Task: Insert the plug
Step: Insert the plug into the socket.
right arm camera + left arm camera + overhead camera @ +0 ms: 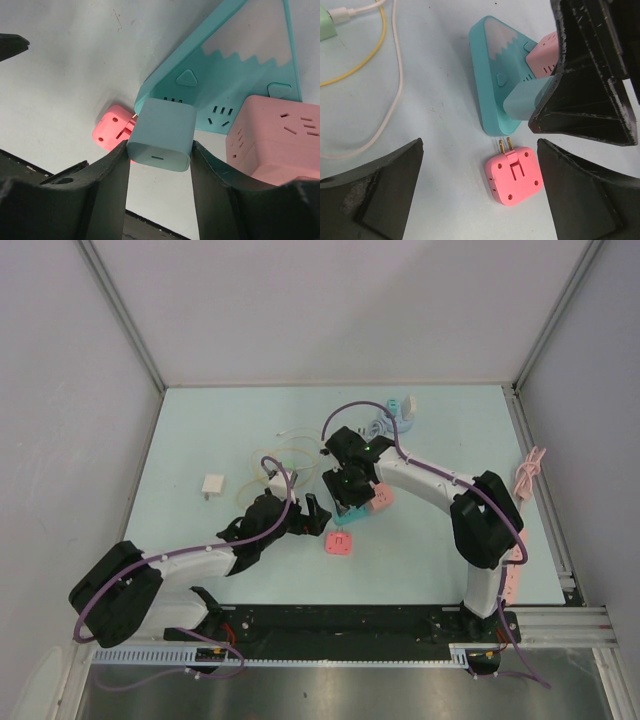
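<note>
Where the right arm reaches over the middle of the table, one teal plug, a rounded block with a single slot-shaped port on its near face, sits clamped between the two fingers of the right gripper. Its far end is against the face of the one teal triangular power strip, right by a set of slots. Whether its prongs have gone in cannot be told.

One pink cube socket stands on the same strip, just beside the plug. One flat pink adapter lies on the table just off the strip's near edge, its two brass prongs pointing toward the strip.

The left gripper has its jaws spread wide and holds nothing. The pink adapter lies on the table beyond and below its two fingertips, touching neither.

Farther out, two thin cables curl across the table, one yellow cable and one white cable. One small white charger block lies alone well to the left. One pale blue cable is bundled near the far edge, and one pink cable lies over the right rail.
</note>
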Robot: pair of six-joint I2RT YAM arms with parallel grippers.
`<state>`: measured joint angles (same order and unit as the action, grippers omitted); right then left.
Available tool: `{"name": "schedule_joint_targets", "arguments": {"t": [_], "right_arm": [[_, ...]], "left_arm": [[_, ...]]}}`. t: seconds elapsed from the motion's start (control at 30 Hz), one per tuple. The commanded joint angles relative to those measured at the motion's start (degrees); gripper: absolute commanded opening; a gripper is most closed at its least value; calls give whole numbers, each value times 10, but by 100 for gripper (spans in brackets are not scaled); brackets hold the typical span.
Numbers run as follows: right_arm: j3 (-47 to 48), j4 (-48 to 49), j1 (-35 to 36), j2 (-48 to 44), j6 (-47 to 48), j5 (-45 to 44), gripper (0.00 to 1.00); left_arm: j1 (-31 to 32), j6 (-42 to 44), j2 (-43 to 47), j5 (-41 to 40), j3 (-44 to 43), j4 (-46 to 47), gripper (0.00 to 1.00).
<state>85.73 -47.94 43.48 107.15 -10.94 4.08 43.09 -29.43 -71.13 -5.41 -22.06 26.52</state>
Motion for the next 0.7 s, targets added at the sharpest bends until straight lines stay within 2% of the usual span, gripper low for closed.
{"name": "schedule_joint_targets", "arguments": {"t": [0.0,0.37,0.67], "right_arm": [[-8,9,-1,13,0,2,0],[-22,10,-7,46,5,-24,0],[16,-1,-7,85,7,-41,0]], "left_arm": [[-3,10,12,-7,5,29,100],[-3,9,21,-23,11,25,100],[-3,8,18,-24,11,25,100]]}}
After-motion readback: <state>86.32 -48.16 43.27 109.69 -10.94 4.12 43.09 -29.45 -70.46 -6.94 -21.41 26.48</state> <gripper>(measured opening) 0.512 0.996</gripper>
